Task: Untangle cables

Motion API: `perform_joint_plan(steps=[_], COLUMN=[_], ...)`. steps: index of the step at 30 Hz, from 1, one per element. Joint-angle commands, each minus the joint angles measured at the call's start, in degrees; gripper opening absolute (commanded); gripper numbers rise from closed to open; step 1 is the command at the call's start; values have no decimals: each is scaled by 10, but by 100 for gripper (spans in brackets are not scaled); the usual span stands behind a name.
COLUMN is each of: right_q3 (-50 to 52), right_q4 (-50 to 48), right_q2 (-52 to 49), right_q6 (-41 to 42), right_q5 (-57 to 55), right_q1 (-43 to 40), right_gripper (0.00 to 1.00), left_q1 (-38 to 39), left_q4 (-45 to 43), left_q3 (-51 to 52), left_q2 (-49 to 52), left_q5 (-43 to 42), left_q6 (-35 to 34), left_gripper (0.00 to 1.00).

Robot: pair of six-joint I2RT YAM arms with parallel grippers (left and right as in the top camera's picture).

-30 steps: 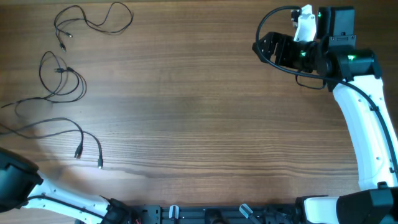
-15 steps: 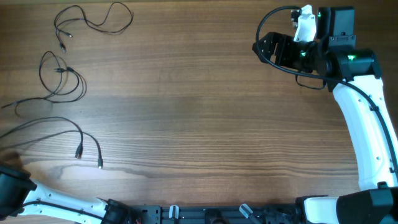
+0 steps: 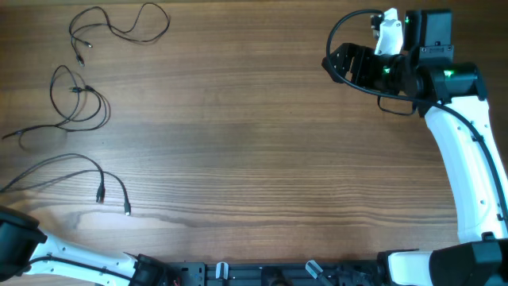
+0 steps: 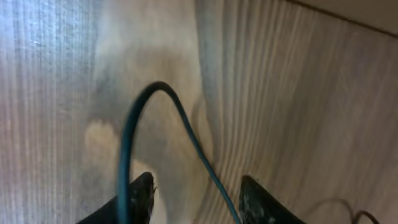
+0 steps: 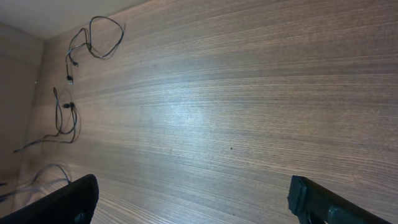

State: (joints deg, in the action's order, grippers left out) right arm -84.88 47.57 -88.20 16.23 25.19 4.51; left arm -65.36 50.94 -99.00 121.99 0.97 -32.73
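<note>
The left gripper (image 4: 199, 200) is spread apart, with a loop of thin black flexible cable (image 4: 155, 86) arcing between its fingers, not pinched. The other cables (image 3: 76, 90) lie loosely looped along the left edge of the brown wood-grain table (image 3: 254, 143). At the far right, the right gripper (image 5: 196, 199) is fully spread and empty.

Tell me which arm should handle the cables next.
Left. The cables lie along the table's left edge, and one loop runs between the left gripper's open fingers in its wrist view. The right gripper hangs open at the far right corner, away from them.
</note>
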Motion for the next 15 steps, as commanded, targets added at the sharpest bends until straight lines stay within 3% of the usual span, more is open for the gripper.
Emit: perform_joint_plan(steps=[1,2,3,4,7,9,10,11,13,15], right_q3=[1,1,1,1,1,1,1,1,1,1], right_q4=[0,1,1,1,0,-6,-6,-4,-3,-3], right_q2=[-10,-10,-10,-10,-10,-10,-10,-10,-10,-10], right_q6=[-10,-10,-10,-10,-10,-10,-10,-10,-10,-10], right_q5=[-8,-8,-8,-8,-8,-8,-8,-8,-8,-8], right_q1=[1,1,1,1,1,1,1,1,1,1], right_gripper=[100,100,100,100,100,100,100,100,100,100], left_q1=[0,0,0,0,2,3,3,5,15,18], left_q4=[3,5,7,7,1,-41,-69,-86,-102,-87], left_q3=[-2,-2,-2,-2,-2,-8,-20,-31,-39,-39], left_q2=[7,7,8,8,9,5,-5,-16,-50,-61], left_q5=[-13,-13,-13,-13,-32,-261,-386,-444,-450,-389], left_q6=[26,26,26,26,44,159,173,173,178,178], left_gripper=[65,54,25,8,4,4,4,4,4,4])
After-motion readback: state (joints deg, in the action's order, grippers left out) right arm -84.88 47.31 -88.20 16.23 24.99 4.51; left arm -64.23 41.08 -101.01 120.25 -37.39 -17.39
